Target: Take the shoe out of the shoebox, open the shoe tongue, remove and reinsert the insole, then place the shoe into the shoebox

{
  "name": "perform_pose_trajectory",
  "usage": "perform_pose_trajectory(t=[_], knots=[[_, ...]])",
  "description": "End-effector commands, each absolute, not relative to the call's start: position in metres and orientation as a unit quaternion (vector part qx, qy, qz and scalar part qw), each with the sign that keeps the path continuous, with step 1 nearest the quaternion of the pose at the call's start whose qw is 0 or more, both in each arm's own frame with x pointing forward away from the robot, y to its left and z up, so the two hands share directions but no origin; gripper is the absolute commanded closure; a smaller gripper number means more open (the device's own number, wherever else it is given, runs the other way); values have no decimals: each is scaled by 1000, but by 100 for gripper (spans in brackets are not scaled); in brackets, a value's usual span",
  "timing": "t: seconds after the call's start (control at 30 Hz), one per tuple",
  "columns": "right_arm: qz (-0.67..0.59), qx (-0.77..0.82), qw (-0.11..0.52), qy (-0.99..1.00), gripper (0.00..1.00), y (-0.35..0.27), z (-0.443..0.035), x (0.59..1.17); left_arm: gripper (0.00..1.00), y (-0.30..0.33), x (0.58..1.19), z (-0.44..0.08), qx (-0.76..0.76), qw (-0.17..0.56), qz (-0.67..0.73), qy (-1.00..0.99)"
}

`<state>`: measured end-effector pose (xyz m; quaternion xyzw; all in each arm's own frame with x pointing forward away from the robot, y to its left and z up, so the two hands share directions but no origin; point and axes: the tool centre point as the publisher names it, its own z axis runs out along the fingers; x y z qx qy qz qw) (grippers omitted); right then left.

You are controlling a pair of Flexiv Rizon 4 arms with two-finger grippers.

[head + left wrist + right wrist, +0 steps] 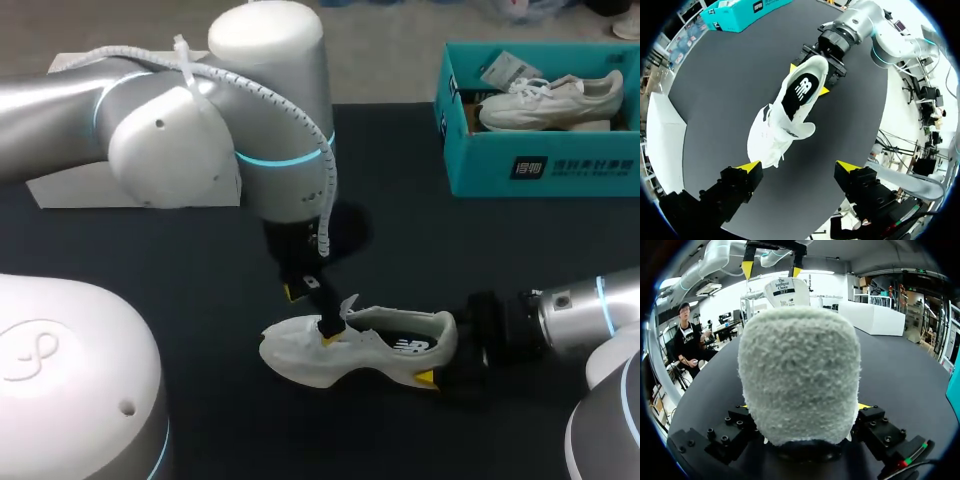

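On the dark table [150, 250], well apart from the teal shoebox [540, 165], the white shoe [350, 345] sits upright, its heel pinched by the right gripper [808, 79]. The left gripper [310, 315] hangs spread over the tongue [348, 304]. Best to hold the heel firm, close on the tongue's tip alone, and draw it gently toward the toe

A black table [200, 330] is spread across most of the frame. A white box [80, 190] is set on it at the upper left.
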<state>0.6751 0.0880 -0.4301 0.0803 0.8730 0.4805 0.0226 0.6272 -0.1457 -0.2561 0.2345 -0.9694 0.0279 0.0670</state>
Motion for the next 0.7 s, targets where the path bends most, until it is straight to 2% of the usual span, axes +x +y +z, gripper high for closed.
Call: perform_pose_trajectory(t=[0.03, 0.33, 0.7], knots=[[479, 81, 24, 874, 100, 89, -430, 674, 100, -170, 628, -248, 26, -43, -93, -994], [479, 81, 24, 874, 100, 89, -430, 674, 100, -207, 638, -250, -20, -65, -44, -997], [479, 81, 24, 874, 100, 89, -430, 674, 100, -207, 638, -250, -20, -65, -44, -997]])
